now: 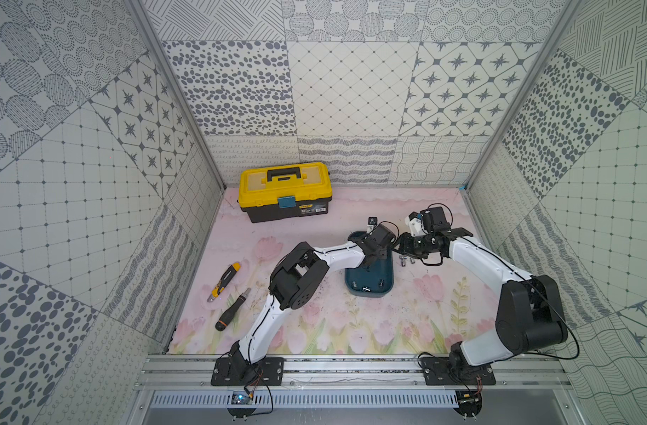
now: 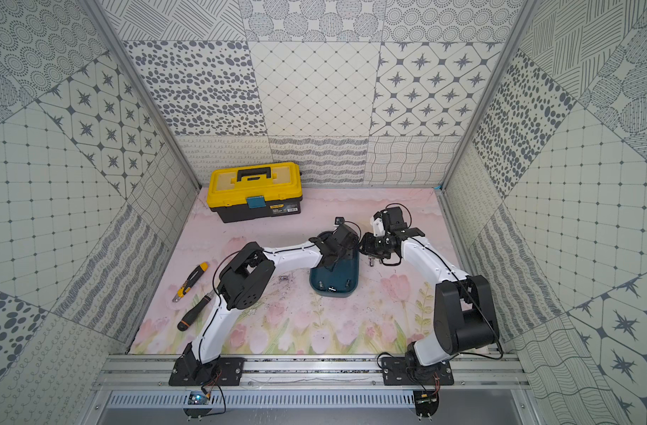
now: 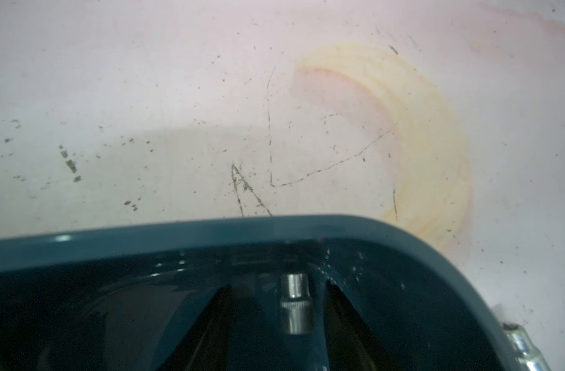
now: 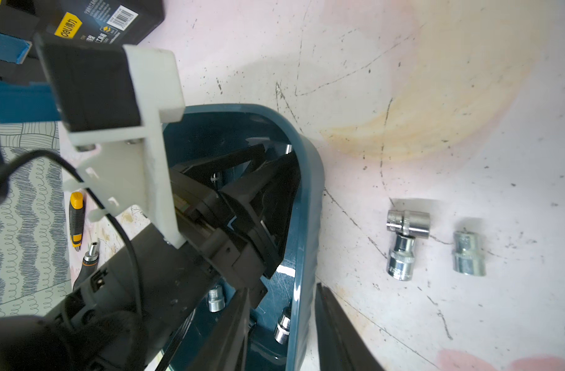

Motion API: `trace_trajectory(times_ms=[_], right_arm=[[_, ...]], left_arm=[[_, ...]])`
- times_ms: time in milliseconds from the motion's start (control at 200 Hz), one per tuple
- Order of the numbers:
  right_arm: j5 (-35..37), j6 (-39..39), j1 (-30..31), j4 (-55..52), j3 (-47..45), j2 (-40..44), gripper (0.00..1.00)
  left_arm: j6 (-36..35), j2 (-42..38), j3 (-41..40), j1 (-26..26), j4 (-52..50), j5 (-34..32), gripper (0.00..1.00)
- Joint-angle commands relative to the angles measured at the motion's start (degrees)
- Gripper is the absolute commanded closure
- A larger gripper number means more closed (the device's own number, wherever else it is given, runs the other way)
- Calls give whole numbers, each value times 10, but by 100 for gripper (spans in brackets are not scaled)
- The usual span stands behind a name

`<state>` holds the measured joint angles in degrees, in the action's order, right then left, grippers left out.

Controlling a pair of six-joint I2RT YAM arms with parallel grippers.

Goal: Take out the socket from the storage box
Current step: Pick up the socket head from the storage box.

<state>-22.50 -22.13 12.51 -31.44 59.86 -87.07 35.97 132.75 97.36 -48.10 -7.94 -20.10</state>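
Pink mat (image 3: pixel 178 96) bears storage box (image 3: pixel 210 231), socket (image 3: pixel 295 302) between left gripper (image 3: pixel 278 284) jaws

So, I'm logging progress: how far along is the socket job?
Done: at least four sockets lie on the mat beside the box. In hand: left end effector is inside the box, fingers either side of a socket, not yet closed; right end effector straddles the box wall. To go: at least two more sockets inside.
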Motion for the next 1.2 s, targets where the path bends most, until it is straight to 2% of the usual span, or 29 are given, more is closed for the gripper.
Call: trace_trajectory(times_ms=[0, 195, 550, 665, 775, 845, 996, 1196], right_arm=[[0, 0, 1, 16, -7, -5, 62], [1, 6, 1, 14, -5, -6, 62], [1, 13, 1, 9, -2, -6, 62], [2, 15, 1, 8, -1, -5, 62], [1, 14, 1, 7, -1, -5, 62], [2, 15, 1, 6, 0, -5, 62], [3, 15, 2, 6, -2, -5, 62], [2, 16, 1, 7, -3, -4, 62]], left_arm=[[-10, 13, 18, -4, 15, -31, 52], [-21, 14, 19, -4, 16, -29, 59], [-26, 23, 20, -5, 19, -10, 60], [-25, 24, 20, -5, 20, -7, 65], [-26, 23, 19, -4, 20, -2, 75], [-26, 22, 18, -5, 20, 0, 76], [-22, 6, 8, -4, 21, 7, 81], [-18, -36, -28, -5, 27, 13, 81]])
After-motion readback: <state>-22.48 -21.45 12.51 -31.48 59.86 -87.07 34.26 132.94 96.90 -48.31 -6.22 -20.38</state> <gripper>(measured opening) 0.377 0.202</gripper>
